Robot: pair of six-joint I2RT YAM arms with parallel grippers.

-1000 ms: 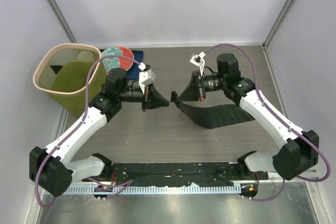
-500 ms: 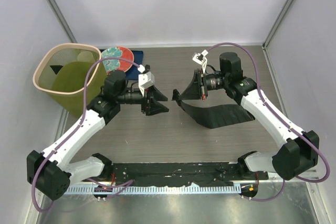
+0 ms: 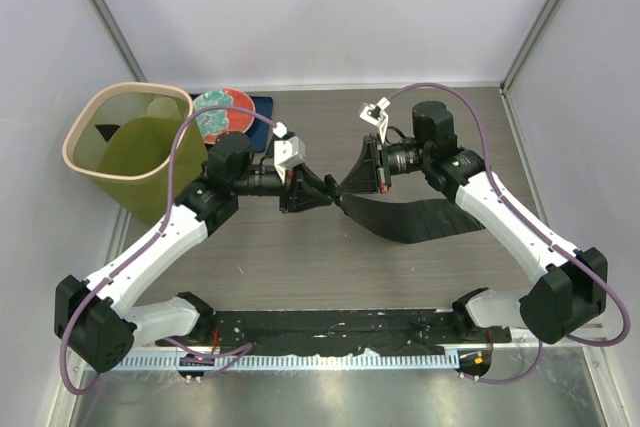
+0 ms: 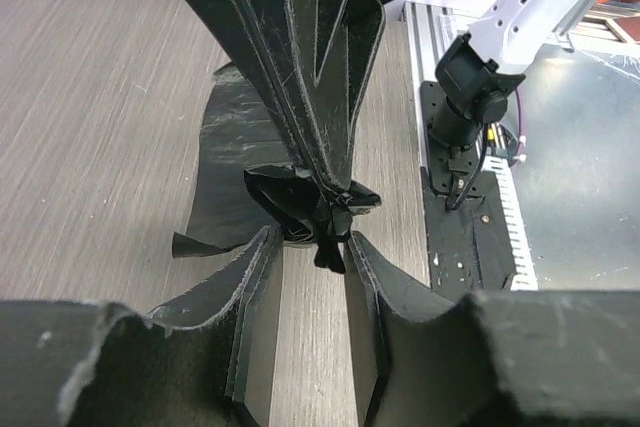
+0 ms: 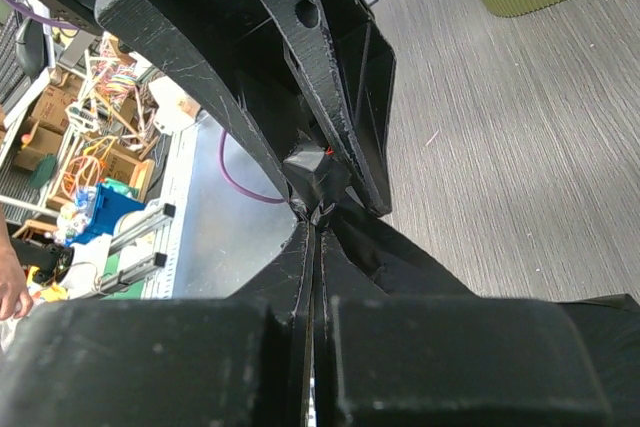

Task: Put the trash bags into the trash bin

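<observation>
The bin point(image 3: 140, 157) stands at ten o'clock with what looks like a small black scrap point(image 3: 105, 131) inside, and the bag point(image 3: 415, 219) trails toward three o'clock, well apart from it. Since a second ago the left gripper point(image 4: 313, 242) has swung in, jaws spread around the bag's bunched corner. The right gripper point(image 5: 312, 222) pinches that corner tight.

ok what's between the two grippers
A bunched corner of the trash bag: the right gripper is shut on it, the left gripper's open fingers flank its tip. Clearest in the left wrist view.
</observation>
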